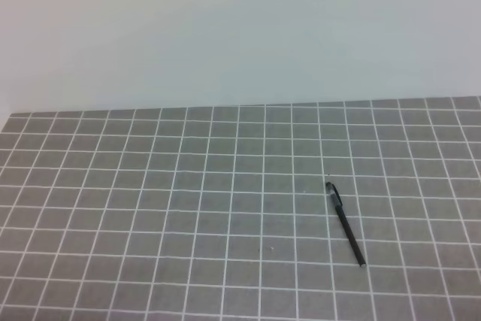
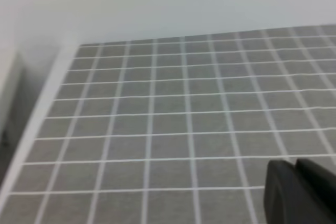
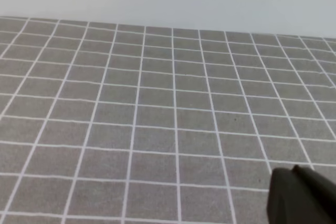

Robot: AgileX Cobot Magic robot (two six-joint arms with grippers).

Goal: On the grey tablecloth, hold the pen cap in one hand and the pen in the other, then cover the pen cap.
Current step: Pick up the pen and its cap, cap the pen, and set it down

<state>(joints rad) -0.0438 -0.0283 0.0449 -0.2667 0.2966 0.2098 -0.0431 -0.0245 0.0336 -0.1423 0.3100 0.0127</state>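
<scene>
The pen [image 1: 345, 222] lay on the grey tablecloth [image 1: 188, 208] at four o'clock from centre, long axis running eleven-to-five, nearer the right gripper [image 3: 302, 198]; both it and the left gripper [image 2: 299, 192] were clenched and empty.

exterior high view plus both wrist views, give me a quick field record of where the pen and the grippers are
surface: grey tablecloth with a white grid
pen: pen lies flat, right of centre in the exterior high view, running diagonally from upper left to lower right
pen cap: no separate cap visible; the pen's upper end looks thicker
left gripper: left gripper shut, empty, over bare cloth
right gripper: right gripper shut, empty, over bare cloth
contact: neither gripper touches the pen
</scene>
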